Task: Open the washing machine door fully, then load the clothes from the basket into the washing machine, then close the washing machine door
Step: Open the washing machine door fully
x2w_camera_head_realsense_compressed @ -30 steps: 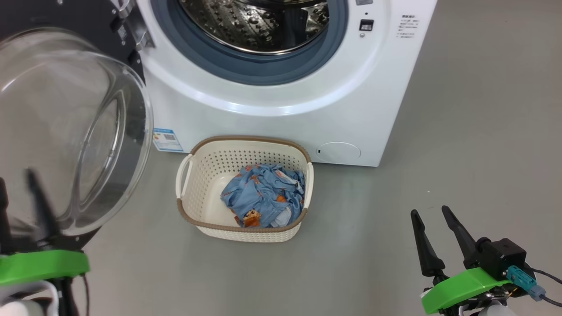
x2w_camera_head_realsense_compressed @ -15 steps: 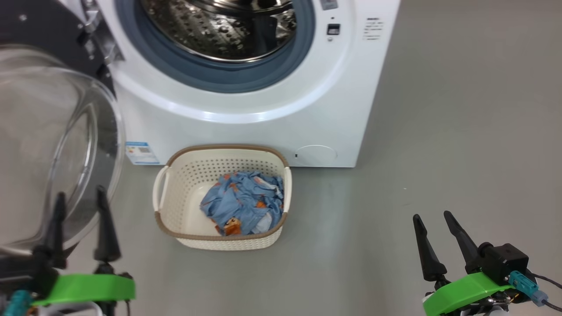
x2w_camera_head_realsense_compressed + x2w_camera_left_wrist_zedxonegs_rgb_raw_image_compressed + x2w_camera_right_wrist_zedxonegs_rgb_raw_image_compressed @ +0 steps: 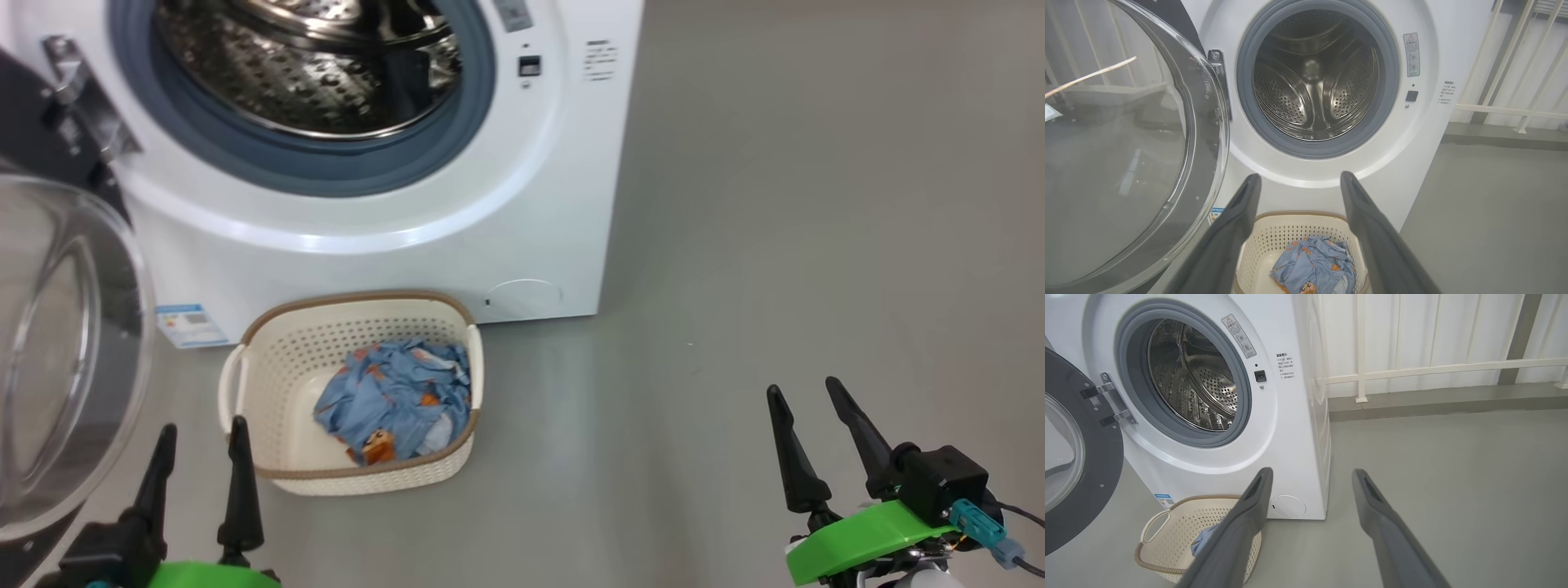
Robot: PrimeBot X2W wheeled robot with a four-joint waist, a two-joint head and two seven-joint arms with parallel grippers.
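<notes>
Left gripper is now hanging clear of the washing machine door, fingers spread wide with nothing between them. A second ago it was up at the door's lower edge, blurred, fingers closer together. Right gripper is keeping its low-right spot, fingers apart, empty. Head camera is swinging, so the washing machine and the basket are sitting further left in frame than before; that is a view shift, not an object move.

Door is standing swung out on the hinge side, at the left of the head view, with its black frame and clear bulging glass bowl turned toward the robot. Grey-blue rubber ring is framing the open mouth. Basket is sitting on the grey floor just in front of the machine, below the mouth. Clothes are lying crumpled in its right half, light blue with orange-brown figures.

Left wrist view is looking straight into the steel drum, showing ribs and perforated back wall, with basket and clothes low between its fingers. Right wrist view is catching the machine at an angle, adding the two metal hinge brackets, the side panel and a white railing behind. Head view is showing both grippers together.
</notes>
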